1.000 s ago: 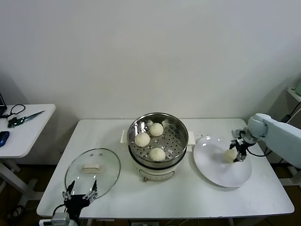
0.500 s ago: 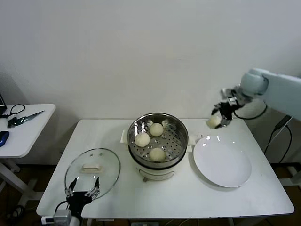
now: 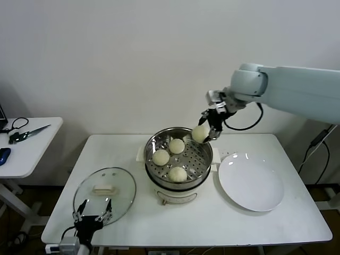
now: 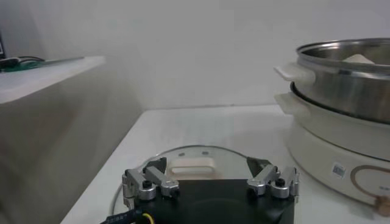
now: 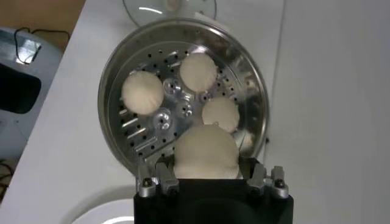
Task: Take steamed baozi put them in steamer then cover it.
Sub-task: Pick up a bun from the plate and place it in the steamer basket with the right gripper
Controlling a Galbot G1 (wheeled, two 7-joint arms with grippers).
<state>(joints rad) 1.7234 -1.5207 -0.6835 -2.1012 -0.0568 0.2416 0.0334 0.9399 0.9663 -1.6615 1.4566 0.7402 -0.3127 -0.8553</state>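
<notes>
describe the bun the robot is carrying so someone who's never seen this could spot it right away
Find the shiny steamer mid-table. Above its far right rim, the right gripper holds one baozi. Three others lie on the tray inside; only this one is airborne.

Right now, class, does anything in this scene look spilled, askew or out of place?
Nothing stands out. Three baozi sit in the steamer, the right gripper holds a fourth baozi above its rim, the cover lies flat on the table near the left gripper, and the plate is bare.
</notes>
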